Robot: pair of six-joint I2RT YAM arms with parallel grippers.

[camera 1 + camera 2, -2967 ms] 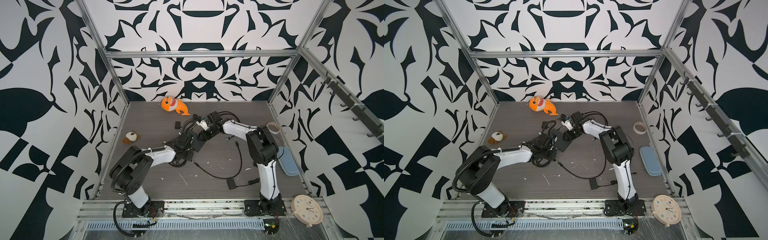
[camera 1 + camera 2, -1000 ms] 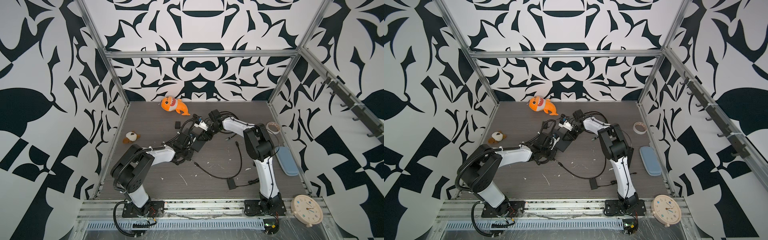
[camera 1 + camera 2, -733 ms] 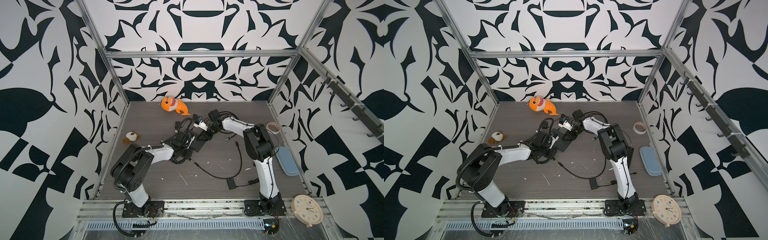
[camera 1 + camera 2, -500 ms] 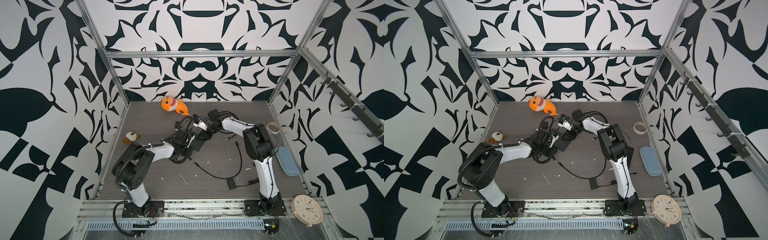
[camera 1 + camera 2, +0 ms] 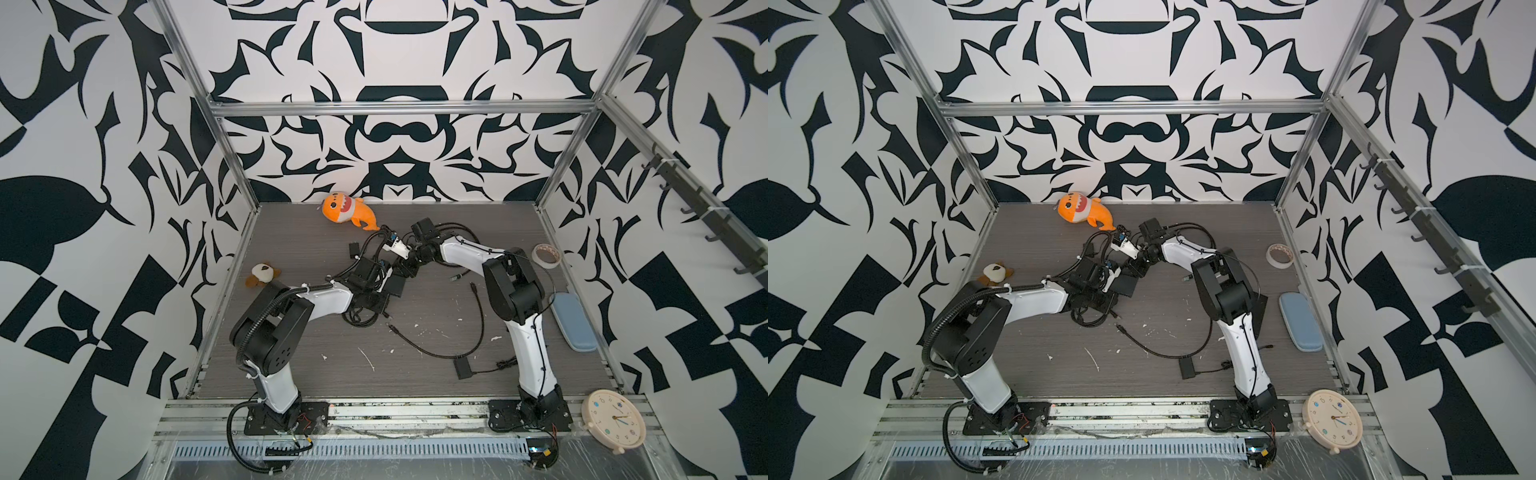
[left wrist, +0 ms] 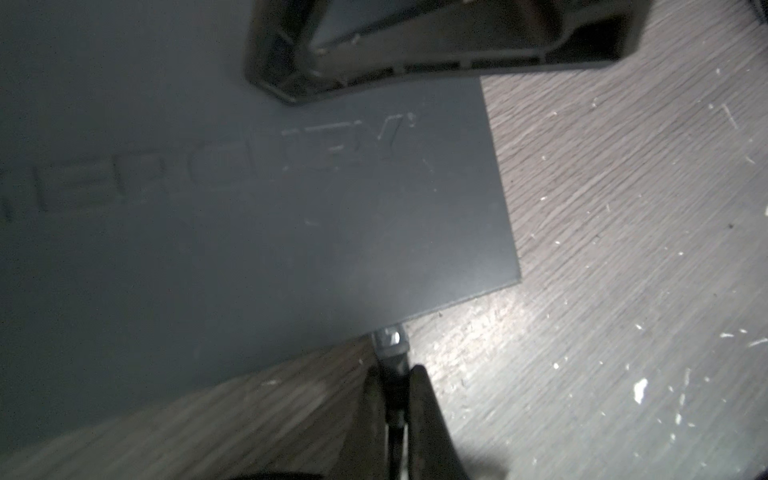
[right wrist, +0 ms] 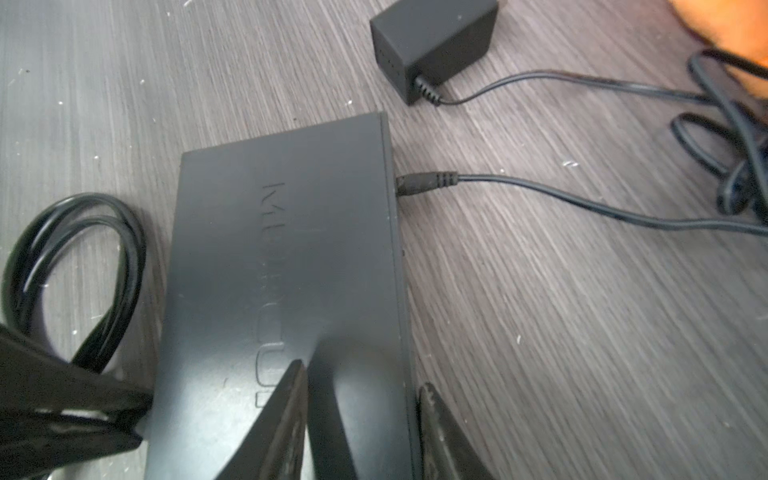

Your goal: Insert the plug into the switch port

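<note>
1. The fingers (image 6: 426, 415) of the left gripper (image 6: 395, 370) were pinched almost fully together on the plug (image 6: 390, 338), clamping its dark body just behind the metal tip.
2. That tip was touching the side of the switch (image 6: 249, 208) close to a corner. Bare metal still showed, so I judged it at the mouth of the port and not pushed home.
3. The right gripper (image 7: 359, 384) stood partly open over the switch's opposite edge, one finger flat on the lid and one down beside the wall. It looked to be steadying the box rather than squeezing it.
4. Over the last few seconds the left arm had crept from the near side toward the far, bringing the plug up to the switch without loosening its pinch. The right arm had moved too, turning its gripper and closing it a little.
5. To my eye the approach was done and only a straight push remained, with the right gripper bracing against it.
6. Further out, another lead (image 7: 424, 183) already sat in the switch's far side, running to an adapter (image 7: 432, 41) on the table (image 5: 415, 332).
</note>
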